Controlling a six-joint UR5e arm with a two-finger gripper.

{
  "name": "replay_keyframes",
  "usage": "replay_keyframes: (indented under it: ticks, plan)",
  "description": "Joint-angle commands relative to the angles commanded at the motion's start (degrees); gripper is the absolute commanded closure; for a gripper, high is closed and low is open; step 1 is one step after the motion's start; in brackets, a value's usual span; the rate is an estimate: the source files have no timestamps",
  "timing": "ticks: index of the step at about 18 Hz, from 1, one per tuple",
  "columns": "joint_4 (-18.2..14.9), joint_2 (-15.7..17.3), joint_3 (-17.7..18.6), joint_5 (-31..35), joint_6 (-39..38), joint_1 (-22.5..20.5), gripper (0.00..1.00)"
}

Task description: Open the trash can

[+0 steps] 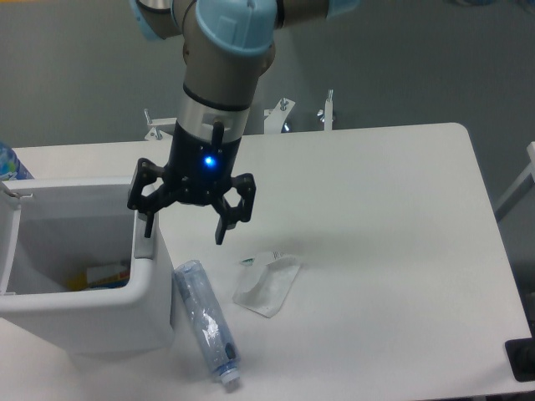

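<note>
Nearest the camera, a clear plastic bottle (pixel 206 324) lies on its side on the white table (pixel 393 251), its capped end toward the front edge and its other end just beside the trash can's right wall. A little to its right, apart from it, lies a crumpled white wrapper (pixel 267 283).

The trash can (pixel 92 313) stands at the front left of the table, a large boxy white bin with its top open, so the inside shows (something yellow and white lies at the bottom, too small to make out). Its grey push tab (pixel 144 247) sits on the right rim.

Above that rim hangs the gripper (pixel 185 229), its two black fingers spread wide and grasping nothing; the left finger (pixel 147 224) is just over the tab, whether touching it or not I cannot tell, and the other finger is out over bare table. A blue light glows on the gripper's body. The arm (pixel 226 50) rises from it toward the top of the view.

At the far left edge, behind the bin, part of a blue patterned object (pixel 10 164) shows.
</note>
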State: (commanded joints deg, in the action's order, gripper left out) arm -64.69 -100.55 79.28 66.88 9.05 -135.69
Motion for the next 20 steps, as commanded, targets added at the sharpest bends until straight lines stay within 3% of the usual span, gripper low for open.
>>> replay_keyframes:
  ticks: [6,11,14,17,20]
  plan:
    - [0.71,0.79,-1.76,0.87,3.24,-6.24,0.0]
    - [0.27,1.58,-1.06,13.86,12.37,-8.45,0.0]
    - [0.27,1.32,-0.8,17.21,14.49,-9.07,0.0]
    - [-0.61,1.58,-0.27,20.29,23.0,-9.59,0.0]
    - [-2.54,3.16,2.62,23.9,32.4,-9.77,0.0]
